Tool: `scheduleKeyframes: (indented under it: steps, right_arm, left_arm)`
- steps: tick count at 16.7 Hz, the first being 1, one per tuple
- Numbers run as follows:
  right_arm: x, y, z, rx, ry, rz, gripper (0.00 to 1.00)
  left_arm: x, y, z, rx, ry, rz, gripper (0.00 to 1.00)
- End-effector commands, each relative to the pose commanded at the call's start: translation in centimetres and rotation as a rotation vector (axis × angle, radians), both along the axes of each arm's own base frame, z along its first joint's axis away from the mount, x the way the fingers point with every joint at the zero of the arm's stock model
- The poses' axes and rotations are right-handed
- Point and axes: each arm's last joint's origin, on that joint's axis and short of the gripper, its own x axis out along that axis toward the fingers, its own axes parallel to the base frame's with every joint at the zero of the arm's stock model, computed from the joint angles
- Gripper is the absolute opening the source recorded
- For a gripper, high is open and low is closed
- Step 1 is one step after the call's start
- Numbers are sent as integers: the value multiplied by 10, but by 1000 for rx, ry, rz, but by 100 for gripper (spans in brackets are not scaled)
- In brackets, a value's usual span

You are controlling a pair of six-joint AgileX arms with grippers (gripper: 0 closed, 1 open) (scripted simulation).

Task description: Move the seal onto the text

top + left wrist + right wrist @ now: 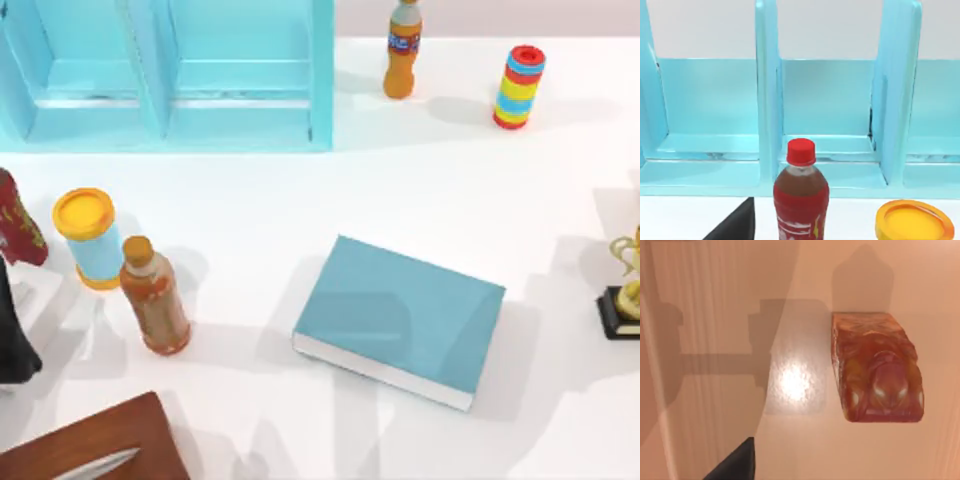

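The text (400,318) lies flat right of the brown bottle (155,296), its long axis diagonal. My right wrist view looks down on the seal (876,366). I cannot tell either end effector's state.

left arm (14,335): showing as a matte black, rounded shell, tapering downward
left gripper part (735,224): appearing as a plain black wedge, no markings
right gripper part (734,462): appearing as a matching black wedge, smooth-edged

The seal (876,367) stands on a glossy pale surface (715,390), shadows around it.
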Motion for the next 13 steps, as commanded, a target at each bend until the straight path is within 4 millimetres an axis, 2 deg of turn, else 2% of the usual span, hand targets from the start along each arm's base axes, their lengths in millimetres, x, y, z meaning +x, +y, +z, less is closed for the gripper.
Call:
scheduleKeyframes:
  steps: [7, 10, 13]
  right_arm:
    - [0, 2, -3, 1, 0, 3, 100]
    - [0, 1, -22, 1, 3, 0, 100]
    - [0, 0, -49, 0, 0, 0, 100]
  left_arm:
    - [0, 0, 0, 0, 0, 0, 100]
    - [0, 0, 0, 0, 0, 0, 100]
    - [0, 0, 0, 0, 0, 0, 100]
